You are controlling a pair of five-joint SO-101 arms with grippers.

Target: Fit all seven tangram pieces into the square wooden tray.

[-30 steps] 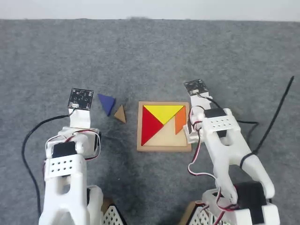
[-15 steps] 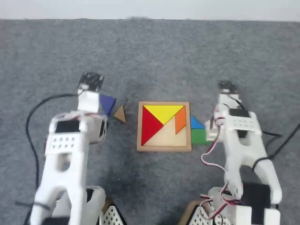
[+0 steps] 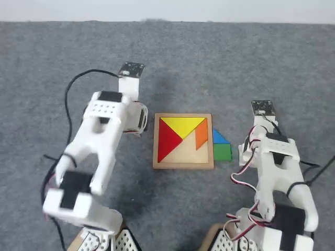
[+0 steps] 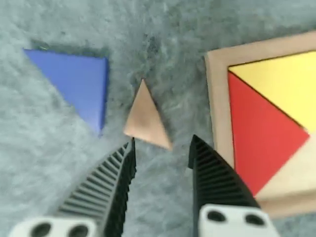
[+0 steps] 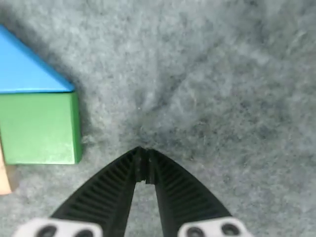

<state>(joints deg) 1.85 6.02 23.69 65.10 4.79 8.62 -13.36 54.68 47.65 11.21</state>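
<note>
Your left pincer point(image 4: 163, 146) is released, jaws spread just short of the small tan wooden triangle point(image 4: 146, 120), the dark blue triangle point(image 4: 74, 81) beside it; that arm stretches forward left of the square wooden tray point(image 3: 183, 163), hiding both pieces in the high view. Your right pincer point(image 5: 144, 157) is clenched on nothing, low over grey carpet point(image 5: 222, 74) near the green square block point(image 5: 37, 126) and light blue triangle point(image 5: 24, 69), which lie just beside the tray's right edge

Bright, even, diffuse light. Soft shadow beside left arm point(image 3: 99, 136) on grey mat point(image 3: 235, 63). Thin shadow along blue triangle point(image 4: 74, 79).
</note>
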